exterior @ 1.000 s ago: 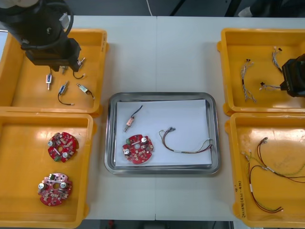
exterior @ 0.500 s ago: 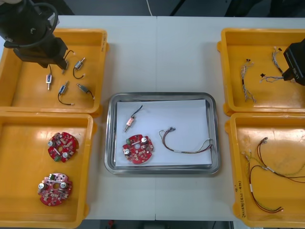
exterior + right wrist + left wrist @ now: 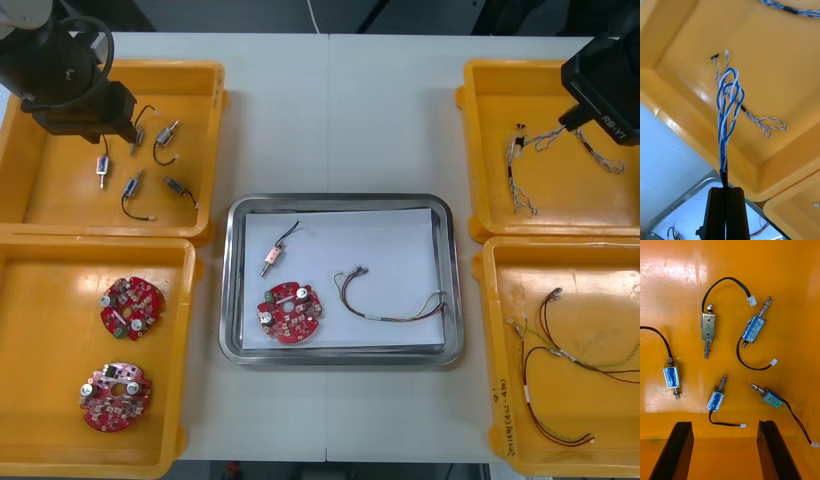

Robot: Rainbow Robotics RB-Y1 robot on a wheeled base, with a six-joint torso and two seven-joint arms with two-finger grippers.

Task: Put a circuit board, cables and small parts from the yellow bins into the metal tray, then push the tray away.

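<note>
Right tool [image 3: 726, 192] around looped blue-white cable [image 3: 725, 112]

White-lined metal tray [image 3: 232, 290] at table centre holds a round red circuit board [image 3: 290, 313], a small metal part [image 3: 272, 259] with a black lead, and a red and yellow cable [image 3: 390, 318]. A twisted blue and white cable [image 3: 724, 142] hangs pinched in the right gripper [image 3: 726, 191] above the far right yellow bin [image 3: 560, 200].

The light table [image 3: 330, 110] is carrying a far left bin [image 3: 40, 190], a near left bin [image 3: 40, 350], a far right bin [image 3: 560, 205] and a near right bin [image 3: 600, 270], all yellow. A metal tray [image 3: 340, 198] is lying between them, just beside both near bins.
</note>
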